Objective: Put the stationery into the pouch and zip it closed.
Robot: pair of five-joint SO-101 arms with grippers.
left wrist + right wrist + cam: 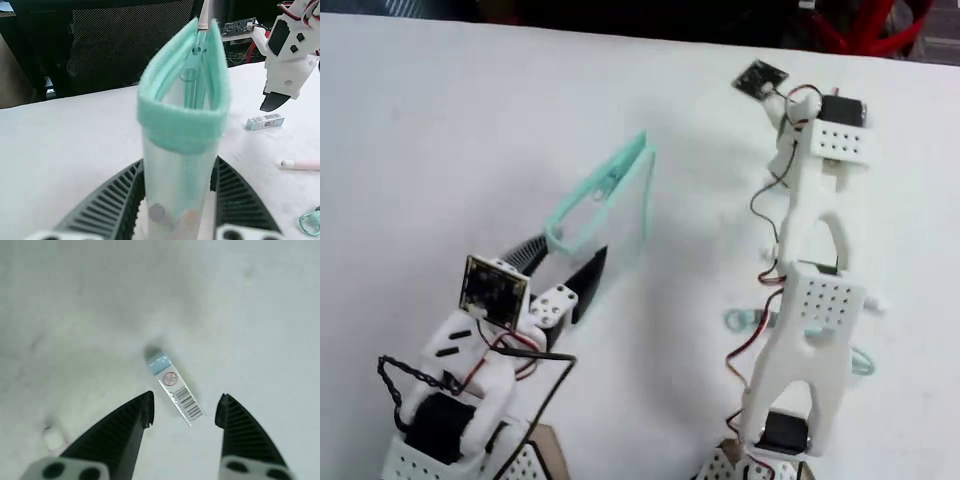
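The pouch [605, 195] is clear with a teal zip band, and it stands tilted off the table with its mouth open. My left gripper [565, 255] is shut on its lower end. In the left wrist view the pouch [182, 120] rises between the black fingers [112, 197], with the zip's clear slider showing at its mouth. My right gripper [186, 399] is open, hanging just above a small barcoded eraser [172, 390] on the table. That eraser [265, 121] and the right gripper [275, 102] also appear beyond the pouch.
A pink pen [300, 164] lies on the table near the eraser, and its end [52, 437] shows beside one right finger. Teal scissors [745, 320] lie partly under the right arm [815, 300]. The white table [440, 130] stretches to the left and back.
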